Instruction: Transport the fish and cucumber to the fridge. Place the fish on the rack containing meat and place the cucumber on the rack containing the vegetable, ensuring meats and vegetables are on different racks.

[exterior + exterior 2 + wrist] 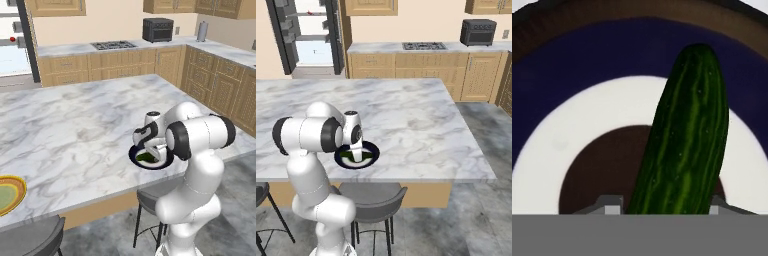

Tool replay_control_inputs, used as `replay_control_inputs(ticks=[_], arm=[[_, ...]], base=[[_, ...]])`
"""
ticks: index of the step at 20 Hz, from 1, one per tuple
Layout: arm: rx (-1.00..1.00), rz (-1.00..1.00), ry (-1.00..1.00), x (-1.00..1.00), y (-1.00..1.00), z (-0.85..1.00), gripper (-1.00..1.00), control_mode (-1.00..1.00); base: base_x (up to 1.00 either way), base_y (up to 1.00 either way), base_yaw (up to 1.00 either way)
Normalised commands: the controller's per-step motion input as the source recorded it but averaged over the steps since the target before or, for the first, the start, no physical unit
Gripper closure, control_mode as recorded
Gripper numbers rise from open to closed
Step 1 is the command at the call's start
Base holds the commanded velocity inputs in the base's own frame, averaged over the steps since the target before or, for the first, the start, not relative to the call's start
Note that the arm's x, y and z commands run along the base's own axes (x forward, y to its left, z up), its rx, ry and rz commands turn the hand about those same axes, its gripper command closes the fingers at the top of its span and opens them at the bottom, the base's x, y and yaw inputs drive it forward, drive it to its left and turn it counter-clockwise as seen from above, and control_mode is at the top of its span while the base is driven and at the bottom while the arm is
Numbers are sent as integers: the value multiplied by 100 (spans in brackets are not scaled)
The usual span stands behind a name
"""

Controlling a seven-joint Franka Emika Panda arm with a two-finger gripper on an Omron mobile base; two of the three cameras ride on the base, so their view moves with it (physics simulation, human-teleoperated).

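The dark green cucumber [692,140] lies on a round plate [572,60] with a dark blue rim, a white ring and a brown middle. This plate [134,155] [374,149] sits near the front edge of the marble island. My gripper [664,206] [152,151] [356,155] reaches down into the plate, and its two fingertips [609,205] press on either side of the cucumber [144,158] [348,159]. The fridge [22,45] [306,35] stands open at the far left, with a small red ball, the vegetable [12,38], on a shelf. The fish is out of view.
A yellow-green dish [7,192] rests at the island's left front edge. Grey stools [30,235] [373,197] stand under the island's front. Along the back counter are a stove [114,45] and a black toaster oven [478,31].
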Motion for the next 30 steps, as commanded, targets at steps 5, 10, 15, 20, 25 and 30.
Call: replay_control_inputs(ticks=[5,10,15,20,25,30], arm=[[1,-5,0,-5,8,3,100,-100],[0,0,-2,-64,5,55,100,-100],[0,7,-1,-65,0,98,100,-100],[0,9,-13,-75,0,96,100,-100],[0,11,-23,-100,0,99,100,-100],[4,9,-25,-100,0,94,100,-100]], base=[[0,0,0],[0,0,0],[0,0,0],[0,0,0],[0,0,0],[0,0,0]])
